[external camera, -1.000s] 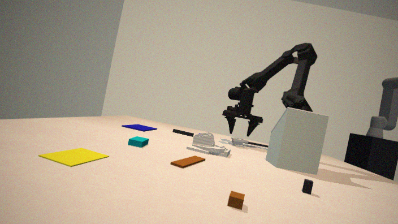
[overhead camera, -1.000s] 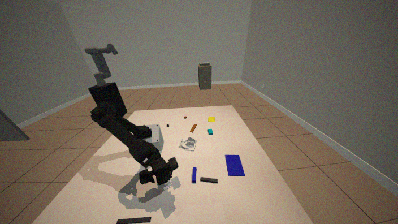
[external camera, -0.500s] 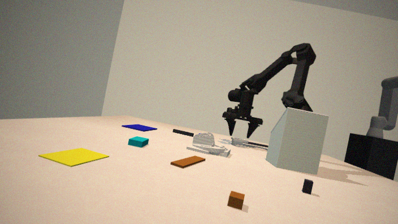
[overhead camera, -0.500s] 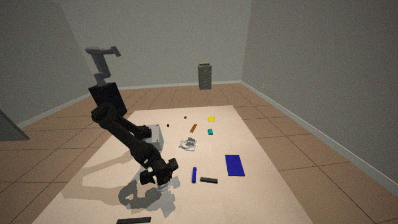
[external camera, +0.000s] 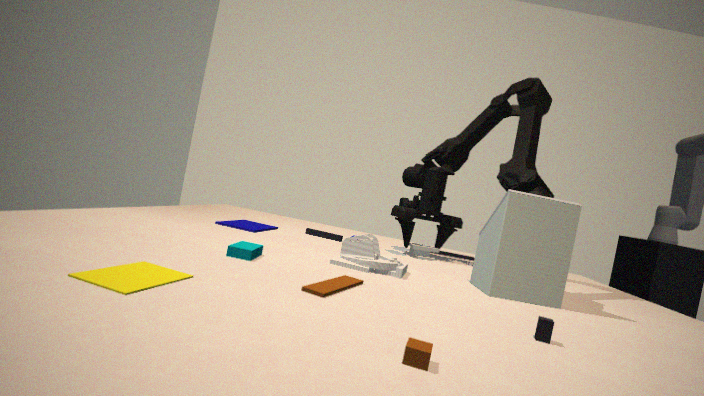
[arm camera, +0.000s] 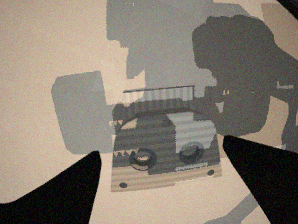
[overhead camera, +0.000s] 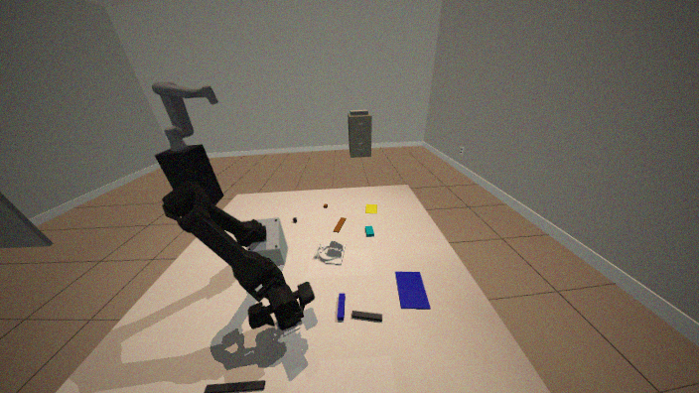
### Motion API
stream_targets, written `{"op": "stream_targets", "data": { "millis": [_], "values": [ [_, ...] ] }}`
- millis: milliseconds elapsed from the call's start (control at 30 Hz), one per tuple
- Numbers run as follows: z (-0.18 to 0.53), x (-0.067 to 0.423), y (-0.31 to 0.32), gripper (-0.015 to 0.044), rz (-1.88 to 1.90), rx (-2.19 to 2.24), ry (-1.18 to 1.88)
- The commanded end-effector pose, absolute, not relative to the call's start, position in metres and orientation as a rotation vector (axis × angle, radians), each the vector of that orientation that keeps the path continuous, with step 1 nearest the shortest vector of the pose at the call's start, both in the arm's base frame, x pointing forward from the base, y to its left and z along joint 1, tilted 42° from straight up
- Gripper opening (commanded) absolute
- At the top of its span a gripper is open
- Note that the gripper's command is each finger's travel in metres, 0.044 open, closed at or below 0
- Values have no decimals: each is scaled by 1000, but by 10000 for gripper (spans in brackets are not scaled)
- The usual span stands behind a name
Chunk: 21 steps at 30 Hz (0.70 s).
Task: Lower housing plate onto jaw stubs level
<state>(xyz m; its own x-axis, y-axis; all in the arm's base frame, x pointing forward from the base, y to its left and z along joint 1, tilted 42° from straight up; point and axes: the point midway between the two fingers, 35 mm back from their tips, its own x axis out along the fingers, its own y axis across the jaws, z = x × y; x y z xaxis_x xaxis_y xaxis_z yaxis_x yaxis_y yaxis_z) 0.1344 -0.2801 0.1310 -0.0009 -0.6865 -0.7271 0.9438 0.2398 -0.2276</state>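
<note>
My gripper (external camera: 422, 246) (arm camera: 164, 149) is open and empty, pointing down. Its fingertips stand either side of a pale ribbed plate with two round holes (arm camera: 161, 165) (external camera: 423, 252), which looks like the housing plate and lies on the table. In the top view only a pale edge of it shows under the hand. Its lower edge has two small dark holes, and a ribbed strip stands beyond its curved edge. A separate white assembly (overhead camera: 338, 261) (external camera: 395, 270) with a curved raised part sits mid-table, away from the gripper. Its jaws, pins and stubs cannot be told apart.
A pale box (overhead camera: 279, 245) (external camera: 530, 250) stands near the arm. A blue bar (overhead camera: 341, 308) and a dark bar (overhead camera: 366, 317) (external camera: 324, 234) lie beside the hand; another dark bar (overhead camera: 234, 387) lies at the front. A blue sheet (overhead camera: 412, 290) (external camera: 246, 225) and teal block (overhead camera: 369, 231) (external camera: 245, 250) lie farther off.
</note>
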Motion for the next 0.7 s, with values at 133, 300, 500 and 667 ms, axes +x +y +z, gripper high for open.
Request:
{"op": "stream_targets", "data": {
  "millis": [133,300,500,667],
  "values": [
    [121,133,-283,440,-1324,377,878],
    [121,133,-283,440,-1324,377,878],
    [121,133,-283,440,-1324,377,878],
    [120,133,-283,440,-1324,377,878]
  ]
}}
